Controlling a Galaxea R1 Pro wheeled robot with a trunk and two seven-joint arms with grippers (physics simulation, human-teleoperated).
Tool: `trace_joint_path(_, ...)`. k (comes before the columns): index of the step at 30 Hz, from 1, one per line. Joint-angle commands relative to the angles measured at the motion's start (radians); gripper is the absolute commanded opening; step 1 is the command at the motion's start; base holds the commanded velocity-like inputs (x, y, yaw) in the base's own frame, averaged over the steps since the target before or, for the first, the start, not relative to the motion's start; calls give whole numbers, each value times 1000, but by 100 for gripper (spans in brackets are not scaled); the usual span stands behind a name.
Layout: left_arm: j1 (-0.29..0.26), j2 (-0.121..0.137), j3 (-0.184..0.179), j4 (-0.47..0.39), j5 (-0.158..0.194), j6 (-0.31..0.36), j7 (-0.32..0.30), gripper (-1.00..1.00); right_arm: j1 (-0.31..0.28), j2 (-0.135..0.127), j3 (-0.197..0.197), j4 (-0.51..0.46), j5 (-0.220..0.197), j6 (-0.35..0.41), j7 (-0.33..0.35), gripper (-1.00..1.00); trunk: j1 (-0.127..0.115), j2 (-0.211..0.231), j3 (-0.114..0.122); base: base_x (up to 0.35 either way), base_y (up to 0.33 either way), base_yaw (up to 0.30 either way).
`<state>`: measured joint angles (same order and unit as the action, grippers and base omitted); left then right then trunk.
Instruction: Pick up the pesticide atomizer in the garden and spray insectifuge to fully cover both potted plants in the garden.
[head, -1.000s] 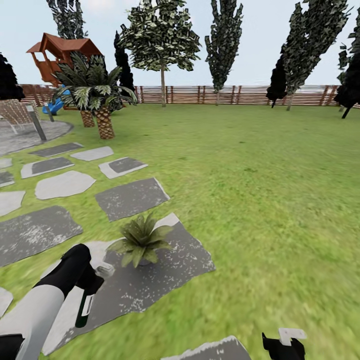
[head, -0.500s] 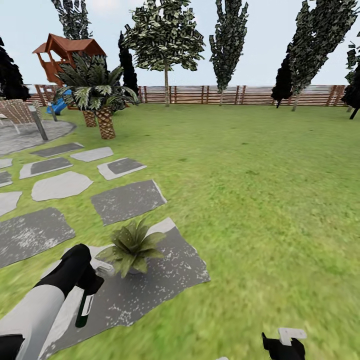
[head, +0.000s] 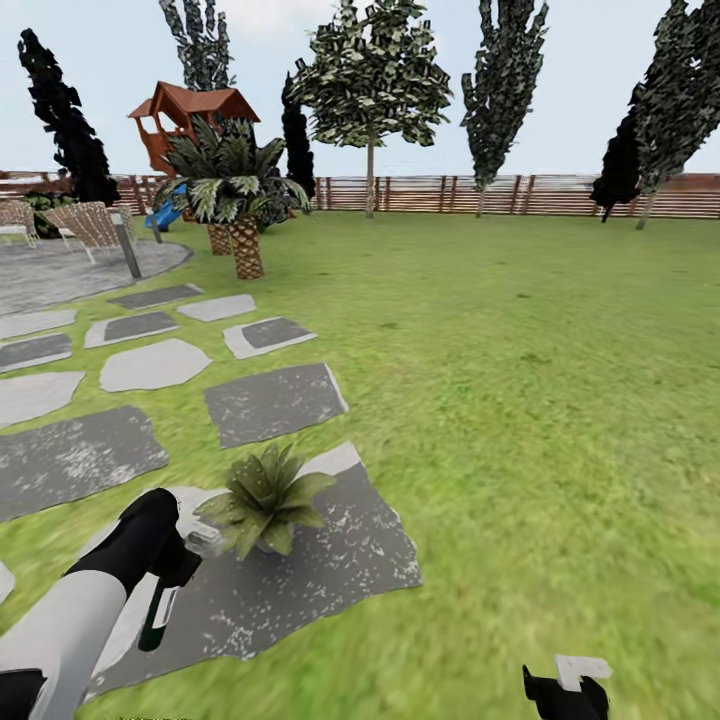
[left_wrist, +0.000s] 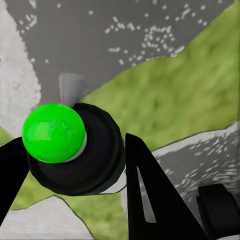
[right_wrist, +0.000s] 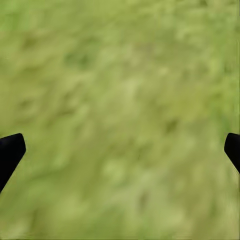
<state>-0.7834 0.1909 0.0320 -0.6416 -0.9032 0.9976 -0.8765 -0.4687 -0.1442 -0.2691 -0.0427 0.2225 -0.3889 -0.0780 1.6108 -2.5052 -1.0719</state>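
Spraying step: the slim dark green pesticide atomizer (head: 160, 612) with white label sat clamped in the left claw (head: 178, 560), lower left, its greyish nozzle just beside the pointed-leaf potted plant (head: 262, 500) on a grey stepping stone (head: 330, 570).
Next, probably triggering spray across the rosette. The right wrist view alone showed the right claw (right_wrist: 120, 150) spread apart over lawn; the left wrist view added a bright green ball (left_wrist: 54, 132).

Bright, even daylight, soft render

Pale sky (head: 590, 60) lights everything flatly; no cast shadows or glare show. Near lawn (head: 560, 480) smears blurry, and grass (right_wrist: 120, 100) in the right wrist view is fully soft; far fence (head: 560, 195) stays fairly crisp.
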Motion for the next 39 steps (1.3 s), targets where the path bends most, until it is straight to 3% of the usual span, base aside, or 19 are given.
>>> trace_joint_path(1, -1, -1, 3, -1, -9, 3, -10, -100, -1, 0, -6, 1, 11, -3, -4, 100, 0, 0, -1, 70, -48, 278)
trace_joint_path(13, -2, -9, 8, -15, -5, 4, -15, -100, -1, 0, -6, 1, 11, -2, -3, 100, 0, 0, -1, 8, -104, 275)
trace_joint_path(28, -7, -4, 1, -16, -8, -1, -14, -100, -1, -9, -6, 0, 11, -4, -3, 100, 0, 0, -1, 2, -272, 17)
trace_joint_path(32, -10, -14, -1, -15, -11, 1, -13, -100, -1, -6, -5, 0, 10, -4, -4, 100, 0, 0, -1, 153, -246, 0)
trace_joint_path(39, -4, -10, 4, -15, -9, 4, -13, -100, -1, -6, -5, -2, 9, -4, -6, 100, 0, 0, -1, 222, -219, 91)
